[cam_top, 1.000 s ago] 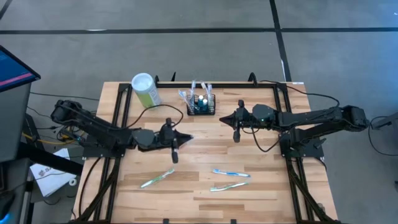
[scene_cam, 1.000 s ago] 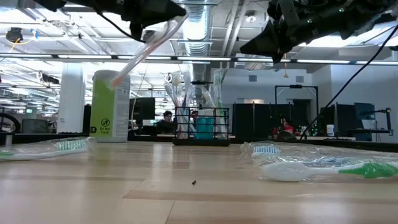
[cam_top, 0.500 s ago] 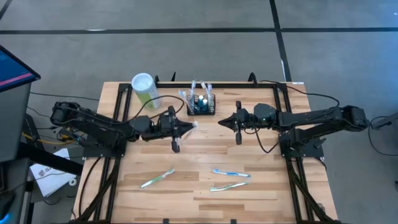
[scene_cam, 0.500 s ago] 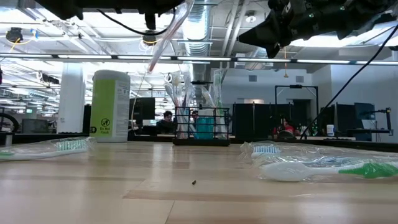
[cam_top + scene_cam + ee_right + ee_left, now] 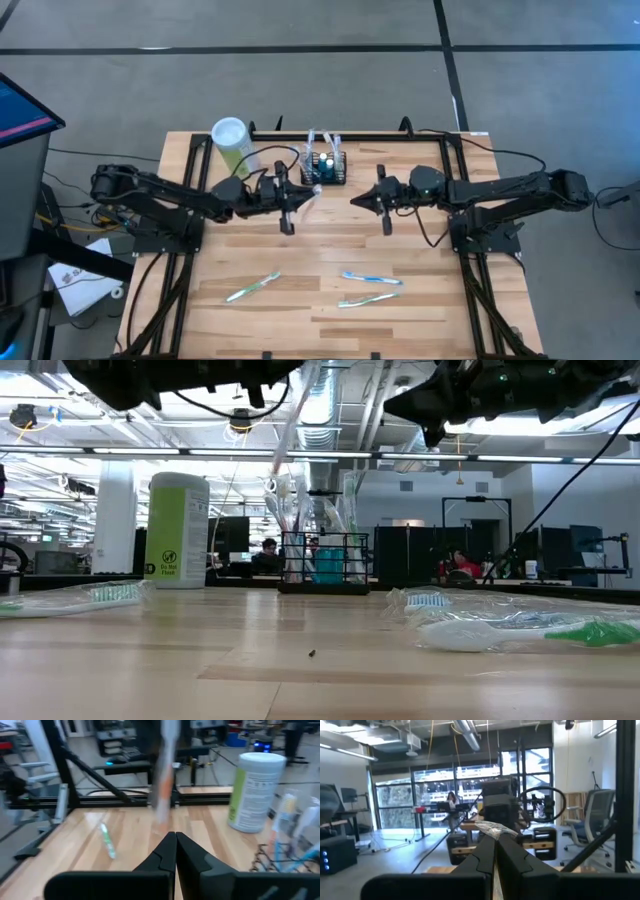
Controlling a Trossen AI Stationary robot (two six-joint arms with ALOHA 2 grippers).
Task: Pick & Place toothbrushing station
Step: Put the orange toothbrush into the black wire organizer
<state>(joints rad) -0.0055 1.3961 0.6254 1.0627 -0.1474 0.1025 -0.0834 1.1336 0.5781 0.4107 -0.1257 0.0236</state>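
Observation:
The toothbrushing station, a black wire-mesh basket, stands on the table near the far edge, with several wrapped toothbrushes upright in it. My left gripper is just left of and nearer than the basket, high above the table, shut on a wrapped toothbrush. My right gripper hovers at like height to the basket's right, shut and empty, pointing at the left one. My left gripper pinches the toothbrush's upper end in its clear wrapper between its two fingers. The fingers come about level from the table's left side. The toothbrush hangs below them, slanting down toward the left, well clear of the table.
A pale-green cylinder with a white lid stands at the far left. Three wrapped toothbrushes lie toward the near edge: one left, two right. Black frame rails run along the table's sides.
My left gripper has swung toward the far edge and the basket, rising a little and tipping its fingers up, still shut on the toothbrush. The toothbrush now hangs steeper and closer to the basket. My right gripper has tipped up slightly in place.

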